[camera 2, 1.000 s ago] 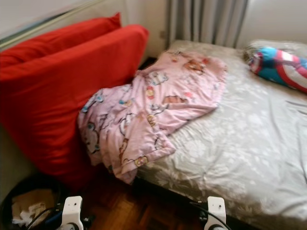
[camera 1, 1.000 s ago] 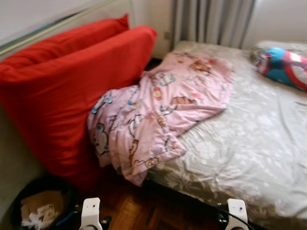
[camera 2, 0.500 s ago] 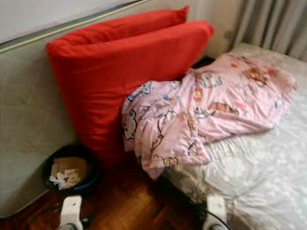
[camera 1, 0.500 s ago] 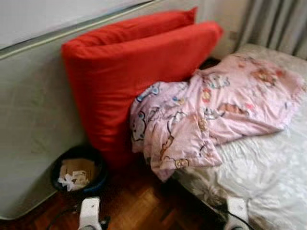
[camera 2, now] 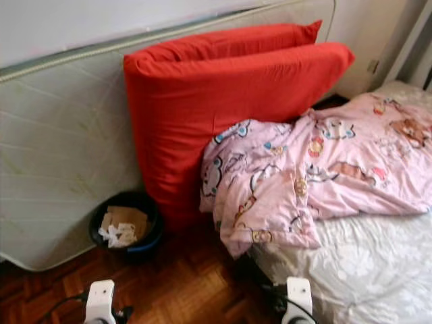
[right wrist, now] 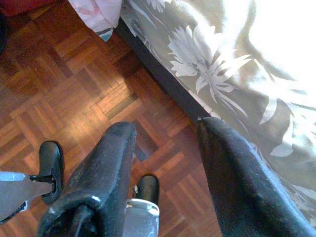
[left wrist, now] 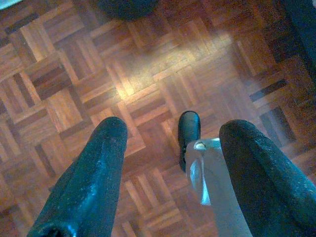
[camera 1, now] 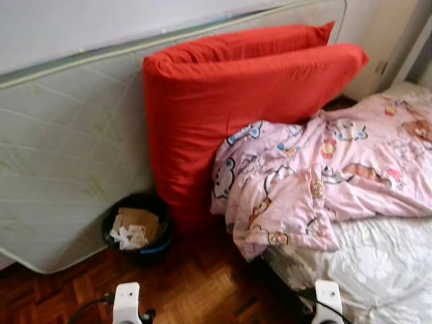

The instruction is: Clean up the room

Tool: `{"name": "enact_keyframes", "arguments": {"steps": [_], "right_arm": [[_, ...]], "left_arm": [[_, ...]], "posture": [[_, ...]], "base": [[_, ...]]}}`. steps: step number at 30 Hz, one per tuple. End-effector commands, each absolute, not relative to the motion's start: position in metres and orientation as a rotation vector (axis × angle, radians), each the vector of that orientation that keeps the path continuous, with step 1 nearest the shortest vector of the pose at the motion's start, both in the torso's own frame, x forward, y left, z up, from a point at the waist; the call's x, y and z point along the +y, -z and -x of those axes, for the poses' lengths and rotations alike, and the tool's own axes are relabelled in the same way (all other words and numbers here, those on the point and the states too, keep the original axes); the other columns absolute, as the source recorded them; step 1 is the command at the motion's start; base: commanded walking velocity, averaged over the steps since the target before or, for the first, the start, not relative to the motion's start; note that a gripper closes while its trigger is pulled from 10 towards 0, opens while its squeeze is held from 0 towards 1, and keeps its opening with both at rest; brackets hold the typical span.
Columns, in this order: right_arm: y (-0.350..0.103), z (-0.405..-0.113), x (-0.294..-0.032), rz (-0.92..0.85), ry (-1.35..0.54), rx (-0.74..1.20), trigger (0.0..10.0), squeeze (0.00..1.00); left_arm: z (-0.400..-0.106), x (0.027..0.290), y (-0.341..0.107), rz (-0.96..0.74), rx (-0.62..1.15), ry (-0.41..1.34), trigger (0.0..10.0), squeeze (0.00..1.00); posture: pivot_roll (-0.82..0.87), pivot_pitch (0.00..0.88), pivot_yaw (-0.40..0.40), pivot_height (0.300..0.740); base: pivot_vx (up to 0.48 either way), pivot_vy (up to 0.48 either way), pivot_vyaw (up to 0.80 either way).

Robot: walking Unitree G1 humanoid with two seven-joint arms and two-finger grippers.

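A pink cartoon-print blanket [camera 1: 317, 182] lies crumpled on the bed [camera 1: 385, 263], and one corner hangs over the bed's near corner toward the floor. One big red cushion [camera 1: 236, 108], folded double, leans upright against a pale mattress [camera 1: 67, 162] that stands on its side along the wall. A black waste bin [camera 1: 137, 229] holding cardboard and crumpled paper sits on the floor between mattress and cushion. Both arms hang low. My left gripper [left wrist: 174, 133] is open over bare parquet. My right gripper [right wrist: 167, 129] is open above the floor beside the bed's edge [right wrist: 163, 84].
The parquet floor [camera 1: 196, 290] runs from the bin to the bed's dark base. The bed's grey floral sheet [right wrist: 237, 74] drapes over its side. A wall socket [camera 2: 372, 66] and a curtain edge [camera 2: 415, 40] are at the far right.
The camera has swung left: the standing mattress and the bin have come fully into view, and the blanket and bed have slid right. Nothing in the room has itself moved.
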State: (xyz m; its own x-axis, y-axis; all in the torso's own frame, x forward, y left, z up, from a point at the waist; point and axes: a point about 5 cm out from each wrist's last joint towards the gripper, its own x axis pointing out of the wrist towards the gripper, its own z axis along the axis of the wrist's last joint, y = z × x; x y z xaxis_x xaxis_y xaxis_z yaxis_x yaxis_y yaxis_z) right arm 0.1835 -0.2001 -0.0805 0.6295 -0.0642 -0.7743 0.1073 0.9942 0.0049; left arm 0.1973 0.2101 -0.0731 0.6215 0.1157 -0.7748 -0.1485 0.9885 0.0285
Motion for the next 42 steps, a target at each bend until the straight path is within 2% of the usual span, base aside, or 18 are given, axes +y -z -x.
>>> {"name": "enact_keyframes", "arguments": {"steps": [1, 11, 20, 38, 42], "right_arm": [[0.081, -0.181, -0.200, -0.062, 0.100, 0.886, 10.0, 0.00], [0.088, -0.162, -0.211, -0.057, 0.111, 0.923, 10.0, 0.00], [0.089, -0.158, -0.213, -0.062, 0.114, 0.925, 10.0, 0.00], [0.092, -0.165, -0.162, -0.070, 0.056, 0.920, 10.0, 0.00], [0.092, -0.163, -0.173, -0.064, 0.065, 0.922, 10.0, 0.00]], "left_arm": [[-0.194, 0.212, 0.074, 0.042, 0.895, -0.158, 10.0, 0.00], [-0.194, 0.212, 0.074, 0.048, 0.893, -0.158, 10.0, 0.00], [-0.194, 0.212, 0.074, 0.048, 0.895, -0.156, 10.0, 0.00], [-0.192, 0.211, 0.076, 0.055, 0.903, -0.156, 10.0, 0.00], [-0.191, 0.210, 0.076, 0.057, 0.905, -0.157, 10.0, 0.00]], "posture": [[0.03, 0.051, 0.019, 0.740], [0.03, 0.049, 0.019, 0.740], [0.03, 0.046, 0.018, 0.740], [0.03, 0.050, 0.016, 0.740], [0.03, 0.049, 0.015, 0.740]], "base": [[0.000, 0.000, 0.00], [0.151, 0.000, 0.00], [0.270, 0.000, 0.00], [0.279, 0.000, 0.00], [0.287, 0.000, 0.00]]}}
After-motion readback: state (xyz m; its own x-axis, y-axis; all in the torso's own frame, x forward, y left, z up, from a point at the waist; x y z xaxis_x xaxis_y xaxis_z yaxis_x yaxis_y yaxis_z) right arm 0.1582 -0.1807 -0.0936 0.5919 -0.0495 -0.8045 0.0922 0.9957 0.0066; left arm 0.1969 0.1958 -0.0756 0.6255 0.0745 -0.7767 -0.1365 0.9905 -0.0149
